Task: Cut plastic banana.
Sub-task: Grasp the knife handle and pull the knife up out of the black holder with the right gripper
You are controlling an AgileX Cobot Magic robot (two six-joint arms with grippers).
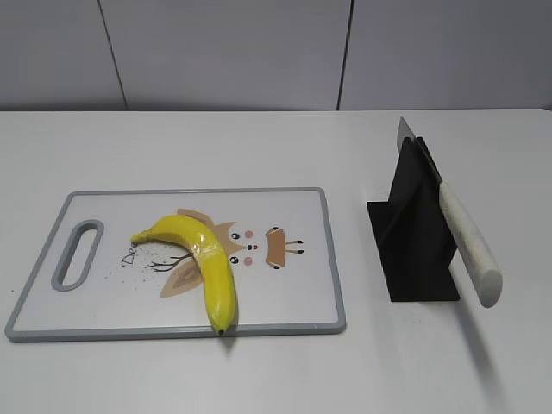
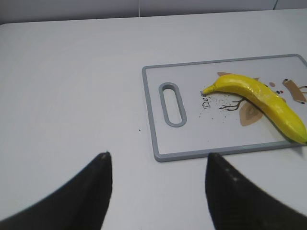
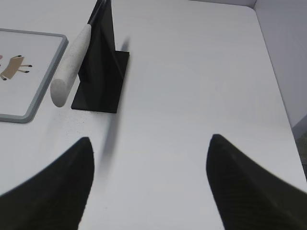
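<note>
The plastic banana (image 1: 203, 259) lies curved on a white cutting board with a grey rim (image 1: 332, 259), its dark tip over the front edge. It also shows in the left wrist view (image 2: 261, 98). A knife with a pale speckled handle (image 1: 468, 244) rests tilted in a black stand (image 1: 414, 233), handle toward the front; both show in the right wrist view, the handle (image 3: 71, 64) and the stand (image 3: 101, 72). My left gripper (image 2: 157, 154) is open and empty, over bare table in front of the board's handle end. My right gripper (image 3: 150, 139) is open and empty, to the right of the stand. Neither gripper shows in the exterior view.
The board (image 2: 158, 143) has a slot handle (image 1: 78, 253) at its left end and a deer print. The white table's right edge (image 3: 276, 76) runs close to my right gripper. A grey panelled wall (image 1: 259, 52) stands behind the table.
</note>
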